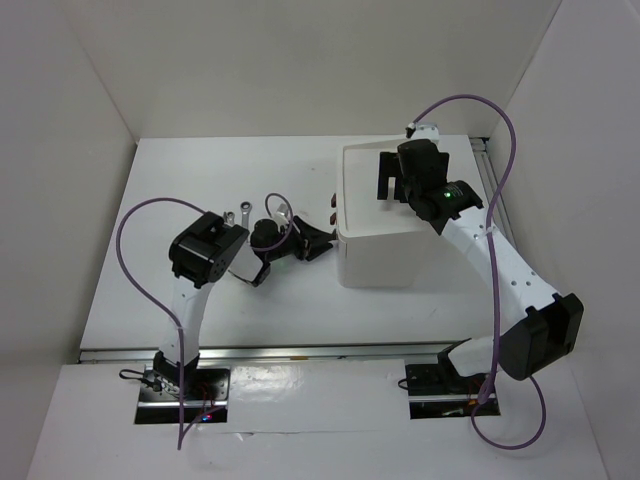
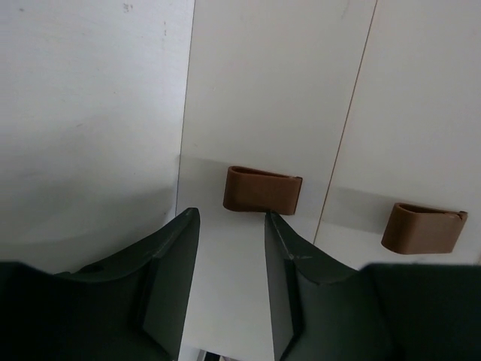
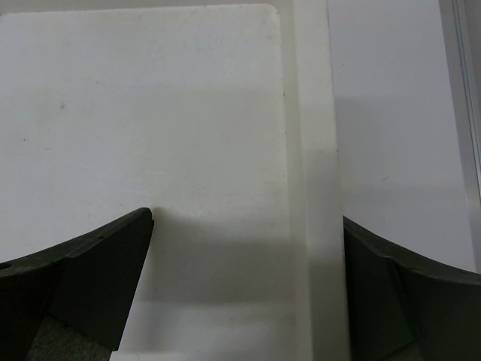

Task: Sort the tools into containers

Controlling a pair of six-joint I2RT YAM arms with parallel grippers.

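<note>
Silver wrench (image 1: 237,215) part-hidden by left arm (image 1: 205,252), brown knob (image 2: 261,191) before left end effector (image 2: 231,218)

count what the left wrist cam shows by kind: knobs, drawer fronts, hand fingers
brown knobs: 2
drawer fronts: 2
left hand fingers: 2
total: 6

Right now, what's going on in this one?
The left end effector is lined up with a brown drawer knob on the white box, jaws open, not gripping yet. The right end effector hangs open over the box's top tray. A wrench lies on the table by the left arm.
</note>
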